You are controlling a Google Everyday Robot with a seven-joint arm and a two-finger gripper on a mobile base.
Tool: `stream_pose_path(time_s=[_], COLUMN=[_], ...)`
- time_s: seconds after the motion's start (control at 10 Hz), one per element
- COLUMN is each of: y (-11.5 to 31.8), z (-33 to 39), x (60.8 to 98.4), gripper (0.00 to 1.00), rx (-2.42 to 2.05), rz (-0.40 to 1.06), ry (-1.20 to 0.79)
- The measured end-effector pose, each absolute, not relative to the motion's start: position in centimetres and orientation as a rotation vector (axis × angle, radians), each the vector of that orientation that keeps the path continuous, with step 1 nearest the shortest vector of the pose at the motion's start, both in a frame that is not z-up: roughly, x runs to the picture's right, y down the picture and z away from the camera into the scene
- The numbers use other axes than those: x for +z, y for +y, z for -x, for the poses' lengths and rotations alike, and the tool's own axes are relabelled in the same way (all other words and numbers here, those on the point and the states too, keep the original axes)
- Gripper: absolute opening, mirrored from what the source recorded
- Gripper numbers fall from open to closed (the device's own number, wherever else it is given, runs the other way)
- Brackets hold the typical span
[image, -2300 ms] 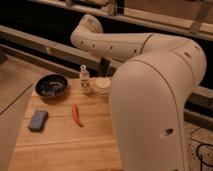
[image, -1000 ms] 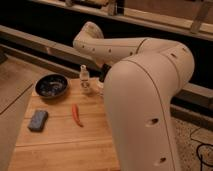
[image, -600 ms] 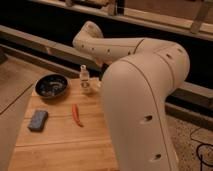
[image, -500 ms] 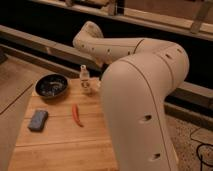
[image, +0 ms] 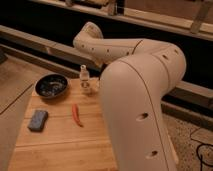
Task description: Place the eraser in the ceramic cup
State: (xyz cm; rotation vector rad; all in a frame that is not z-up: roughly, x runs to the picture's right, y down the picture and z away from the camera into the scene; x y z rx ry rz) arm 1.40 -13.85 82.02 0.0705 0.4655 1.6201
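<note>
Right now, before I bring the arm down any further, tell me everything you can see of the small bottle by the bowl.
The small bottle looks like clear plastic or glass with a white cap on top. It stands upright near the far edge of the wooden table, to the right of the dark bowl and apart from it. The white arm passes close by its right side; contact cannot be judged. A pale shape at its foot is cut off by the arm. The gripper is hidden behind the arm.

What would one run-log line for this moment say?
gripper: hidden behind white arm, shut | white ceramic cup: partly hidden beside clear bottle | black eraser: unseen
</note>
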Motion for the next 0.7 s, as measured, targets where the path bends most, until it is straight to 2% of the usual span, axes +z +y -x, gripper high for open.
stream_pose_path(time_s=[0.7], y=[-13.46], z=[-1.43], x=[82.47], gripper=[0.10], rx=[1.621], rz=[-0.057], ry=[0.472])
